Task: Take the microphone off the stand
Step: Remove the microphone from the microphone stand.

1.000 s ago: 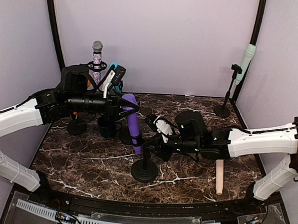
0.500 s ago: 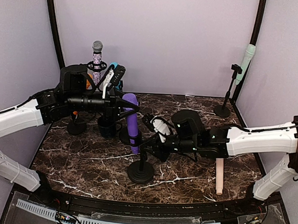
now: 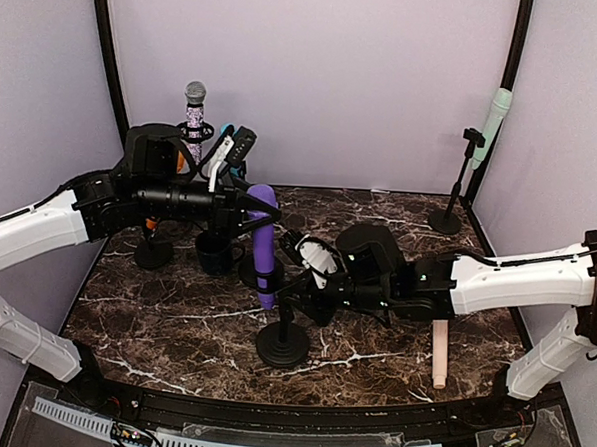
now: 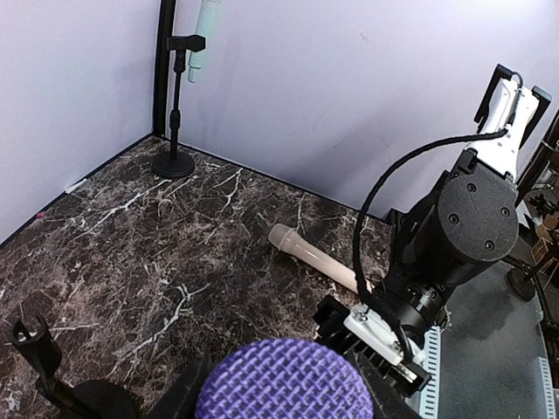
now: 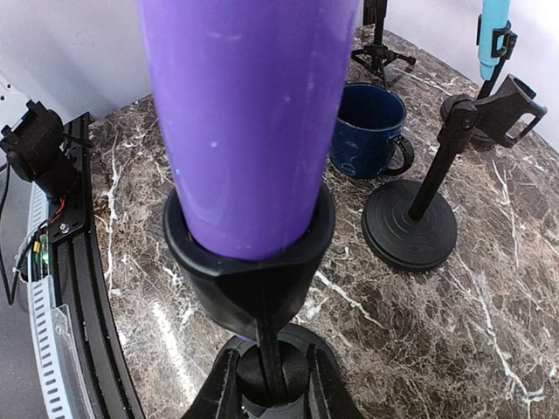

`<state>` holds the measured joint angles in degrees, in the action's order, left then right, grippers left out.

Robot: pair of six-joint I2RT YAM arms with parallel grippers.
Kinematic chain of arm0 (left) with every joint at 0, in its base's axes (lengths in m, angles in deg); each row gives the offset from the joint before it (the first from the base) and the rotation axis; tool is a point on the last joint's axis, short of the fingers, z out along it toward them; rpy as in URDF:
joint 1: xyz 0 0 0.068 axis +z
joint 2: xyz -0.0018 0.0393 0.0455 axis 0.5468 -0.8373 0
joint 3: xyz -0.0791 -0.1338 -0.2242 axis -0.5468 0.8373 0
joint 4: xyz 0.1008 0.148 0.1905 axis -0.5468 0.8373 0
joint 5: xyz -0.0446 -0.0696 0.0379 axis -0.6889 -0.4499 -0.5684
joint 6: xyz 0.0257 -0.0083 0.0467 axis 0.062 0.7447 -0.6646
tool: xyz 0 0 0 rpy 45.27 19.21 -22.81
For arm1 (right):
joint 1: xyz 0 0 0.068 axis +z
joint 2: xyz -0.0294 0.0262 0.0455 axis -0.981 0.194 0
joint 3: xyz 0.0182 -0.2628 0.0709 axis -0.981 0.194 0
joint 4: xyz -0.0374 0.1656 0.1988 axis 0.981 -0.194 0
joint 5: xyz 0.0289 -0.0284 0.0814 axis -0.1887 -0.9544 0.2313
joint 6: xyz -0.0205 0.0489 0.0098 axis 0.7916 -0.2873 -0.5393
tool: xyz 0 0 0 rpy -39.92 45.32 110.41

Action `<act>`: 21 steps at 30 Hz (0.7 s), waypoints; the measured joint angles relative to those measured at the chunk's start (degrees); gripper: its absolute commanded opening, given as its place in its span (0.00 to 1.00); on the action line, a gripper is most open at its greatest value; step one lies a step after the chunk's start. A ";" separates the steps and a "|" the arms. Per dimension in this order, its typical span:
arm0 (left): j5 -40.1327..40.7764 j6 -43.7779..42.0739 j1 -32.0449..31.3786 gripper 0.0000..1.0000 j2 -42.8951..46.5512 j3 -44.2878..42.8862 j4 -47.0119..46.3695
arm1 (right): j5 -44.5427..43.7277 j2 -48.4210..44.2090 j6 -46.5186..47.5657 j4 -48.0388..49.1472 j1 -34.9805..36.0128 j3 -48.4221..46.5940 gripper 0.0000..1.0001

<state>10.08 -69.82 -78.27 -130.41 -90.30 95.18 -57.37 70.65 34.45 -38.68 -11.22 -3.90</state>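
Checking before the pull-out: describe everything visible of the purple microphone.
The purple microphone has a smooth matte tapered body and a woven mesh head. It stands nearly upright, head up, lower end seated in the black clip of a round-based stand on the marble table. The left claw grips it near the head; the right claw clamps the stand's post below the clip.

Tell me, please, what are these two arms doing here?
The two arms work on one purple microphone. The left gripper is closed on its upper part, near the mesh head. The right gripper is clamped on the pole of the stand, just below the clip. The microphone sits in the clip; it is not yet lifted out.
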 measured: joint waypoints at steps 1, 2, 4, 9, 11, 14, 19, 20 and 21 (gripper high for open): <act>0.00 0.20 0.11 0.00 -0.04 -0.04 0.13 | -0.11 0.02 0.02 0.00 0.07 0.00 0.00; -0.02 0.42 0.24 0.00 -0.07 -0.04 0.22 | -0.22 0.02 0.07 0.00 0.13 0.00 0.00; -0.04 0.72 0.37 0.00 -0.07 -0.04 0.28 | -0.39 0.02 0.07 0.00 0.20 0.00 0.00; -0.22 1.60 0.90 0.00 -0.35 -0.13 0.28 | -0.94 0.02 0.09 0.02 0.35 0.00 0.00; -0.46 1.95 1.16 0.00 -0.48 -0.15 0.26 | -1.22 0.02 0.09 0.02 0.44 0.00 0.00; -0.96 2.34 1.51 0.00 -1.14 -0.83 0.52 | -1.99 0.02 0.09 -0.11 0.70 -0.09 0.00; -2.16 2.62 2.34 0.00 -1.75 -1.09 0.46 | -2.49 0.17 0.07 -0.57 0.83 -0.44 0.00; -2.40 2.62 2.51 0.00 -1.77 -1.09 0.42 | -2.58 0.24 0.04 -0.55 0.85 -0.48 0.00; -2.69 2.60 2.62 0.00 -1.77 -1.09 0.39 | -2.67 0.28 0.02 -0.52 0.92 -0.50 0.00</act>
<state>7.39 -67.22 -75.65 -132.18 -91.39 95.58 -60.04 70.93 34.48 -39.20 -10.30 -4.41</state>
